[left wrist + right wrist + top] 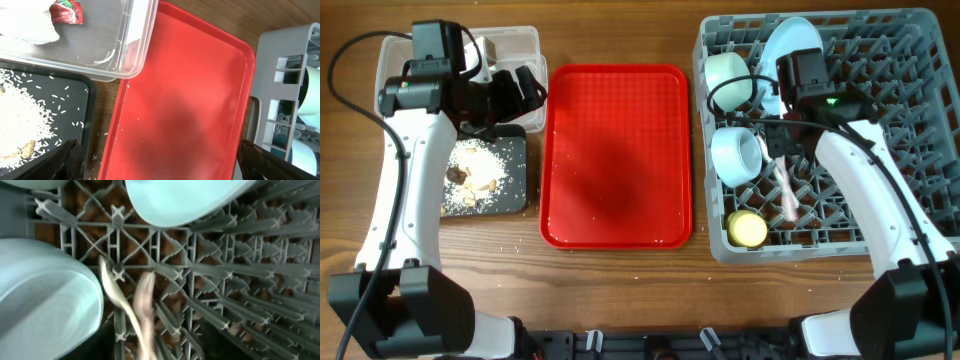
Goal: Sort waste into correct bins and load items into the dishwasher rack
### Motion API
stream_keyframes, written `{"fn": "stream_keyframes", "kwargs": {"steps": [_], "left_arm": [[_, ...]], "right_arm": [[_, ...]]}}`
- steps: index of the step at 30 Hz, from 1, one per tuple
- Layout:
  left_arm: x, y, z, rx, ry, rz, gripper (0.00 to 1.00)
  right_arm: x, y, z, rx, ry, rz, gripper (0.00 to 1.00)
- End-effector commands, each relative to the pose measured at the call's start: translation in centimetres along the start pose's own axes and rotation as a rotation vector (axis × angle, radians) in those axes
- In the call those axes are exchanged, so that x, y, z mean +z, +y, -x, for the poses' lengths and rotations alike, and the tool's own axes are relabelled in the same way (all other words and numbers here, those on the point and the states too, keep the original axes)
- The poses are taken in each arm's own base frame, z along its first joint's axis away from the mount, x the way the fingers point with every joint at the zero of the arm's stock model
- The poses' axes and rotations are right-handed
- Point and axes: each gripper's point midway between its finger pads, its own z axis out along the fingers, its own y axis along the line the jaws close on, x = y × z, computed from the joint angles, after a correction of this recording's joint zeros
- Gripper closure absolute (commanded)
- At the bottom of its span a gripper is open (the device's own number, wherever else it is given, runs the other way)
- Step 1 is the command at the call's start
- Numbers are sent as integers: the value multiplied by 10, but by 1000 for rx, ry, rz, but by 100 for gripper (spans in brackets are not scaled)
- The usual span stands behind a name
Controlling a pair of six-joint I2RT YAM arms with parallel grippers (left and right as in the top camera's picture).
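Right wrist view: white plastic fork and spoon (144, 305) loose (blurred) on grey lattice dishwasher rack (210, 275), right edge of worktop (620, 295); may slip through gaps. Right pincer (782, 140): half open; left pincer (160, 159) spread.

Tub (520, 42) behind bin (516, 160) at left — tray (615, 150) in the middle — rack (905, 85) on right, plate (800, 45) and cup (748, 229) in it.

The flat red plastic tray (616, 155) lies bare and low between the clear plastic tub (525, 42) and the grey pegged dishwasher rack (910, 130), an open lane. Inside the rack, a pale green bowl (730, 72), light blue bowl (735, 152), light blue round plate (792, 45) and small yellow cup (748, 229) crowd the left side; the right side holds only pegs.
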Motion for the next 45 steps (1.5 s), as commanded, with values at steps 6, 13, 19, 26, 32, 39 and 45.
{"fn": "stream_keyframes", "kwargs": {"steps": [6, 13, 19, 26, 32, 39, 45], "left_arm": [[-3, 0, 4, 16, -13, 3, 0], [-3, 0, 4, 16, -13, 3, 0], [-3, 0, 4, 16, -13, 3, 0], [-3, 0, 4, 16, -13, 3, 0], [-3, 0, 4, 16, -13, 3, 0], [-3, 0, 4, 16, -13, 3, 0], [-3, 0, 4, 15, -13, 3, 0]], "right_arm": [[-156, -11, 48, 71, -381, 200, 0], [-282, -5, 21, 53, -710, 422, 0], [-292, -9, -3, 33, -712, 413, 0], [-254, -8, 20, 54, -850, 339, 1], [-201, 6, -21, 86, -1051, 325, 0], [-126, 9, -71, 314, -1212, 366, 0], [-81, 21, -89, 319, -1219, 362, 0]]}}
